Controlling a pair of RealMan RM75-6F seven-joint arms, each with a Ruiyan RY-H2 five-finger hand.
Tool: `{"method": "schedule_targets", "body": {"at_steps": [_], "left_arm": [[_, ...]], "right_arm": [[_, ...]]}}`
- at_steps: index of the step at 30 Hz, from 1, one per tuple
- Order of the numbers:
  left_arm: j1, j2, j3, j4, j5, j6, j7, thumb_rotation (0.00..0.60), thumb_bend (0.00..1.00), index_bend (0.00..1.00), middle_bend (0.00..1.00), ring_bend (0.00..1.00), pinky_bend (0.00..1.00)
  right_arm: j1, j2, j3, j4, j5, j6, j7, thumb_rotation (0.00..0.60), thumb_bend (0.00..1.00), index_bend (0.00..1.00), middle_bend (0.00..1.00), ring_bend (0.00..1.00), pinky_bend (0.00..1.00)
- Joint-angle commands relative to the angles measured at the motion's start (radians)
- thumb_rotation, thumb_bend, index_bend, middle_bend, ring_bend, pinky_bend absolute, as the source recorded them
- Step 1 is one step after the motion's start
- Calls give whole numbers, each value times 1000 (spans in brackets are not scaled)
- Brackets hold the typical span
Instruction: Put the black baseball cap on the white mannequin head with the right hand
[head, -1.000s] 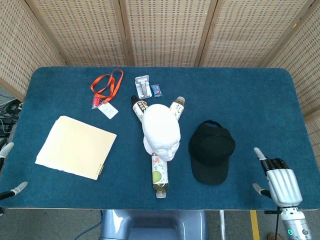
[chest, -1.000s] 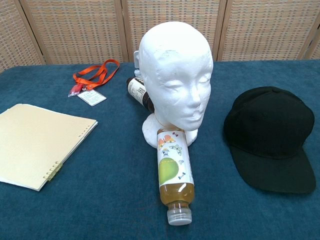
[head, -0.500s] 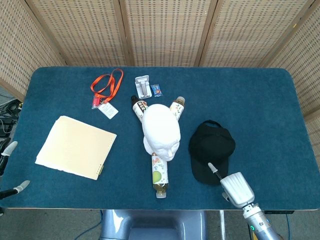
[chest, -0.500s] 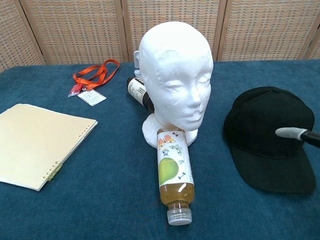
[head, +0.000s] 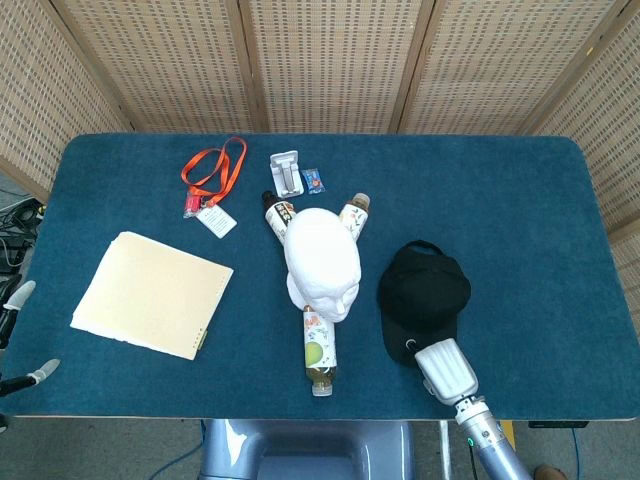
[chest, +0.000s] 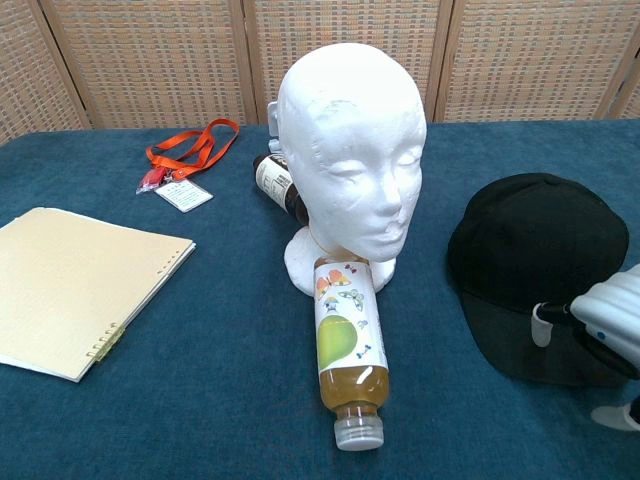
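The black baseball cap (head: 424, 293) lies flat on the blue table, right of the white mannequin head (head: 322, 262), brim toward the front edge. The mannequin head (chest: 349, 165) stands upright and bare. My right hand (head: 443, 368) is over the front of the brim and hides part of it. In the chest view the right hand (chest: 603, 331) has one fingertip (chest: 541, 326) down on the brim of the cap (chest: 538, 255) and another near the table below it; no closed grip shows. Only spread fingertips of my left hand (head: 38, 375) show at the left edge.
A juice bottle (head: 319, 349) lies in front of the mannequin's base, two more bottles (head: 277, 213) behind it. A cream notebook (head: 152, 294) lies at the left, an orange lanyard with badge (head: 211, 178) and small white items (head: 288, 172) at the back.
My right hand has moved left and forward from the table's right front corner onto the cap's brim. The cap and the left hand have stayed put.
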Motion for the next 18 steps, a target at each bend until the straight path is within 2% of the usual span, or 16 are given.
{"method": "schedule_targets", "body": {"at_steps": [1,11,18], "left_arm": [[-1,0,0,0,0,-1,2,600,0,0,0,0,0],[-1,0,0,-1,-1,-2,0,600,0,0,0,0,0],[-1,1,-1,0,-3,-1,-5,600,0,0,0,0,0]], "right_arm": [[2,-13,1,4,13,-2,-7,600,148,417,880,985,1000],[8,-60,10,30,41,17,-5,600,279,436,880,985,1000],[15,-84,24,52,49,34,-6,600,283,438,880,985,1000]]}}
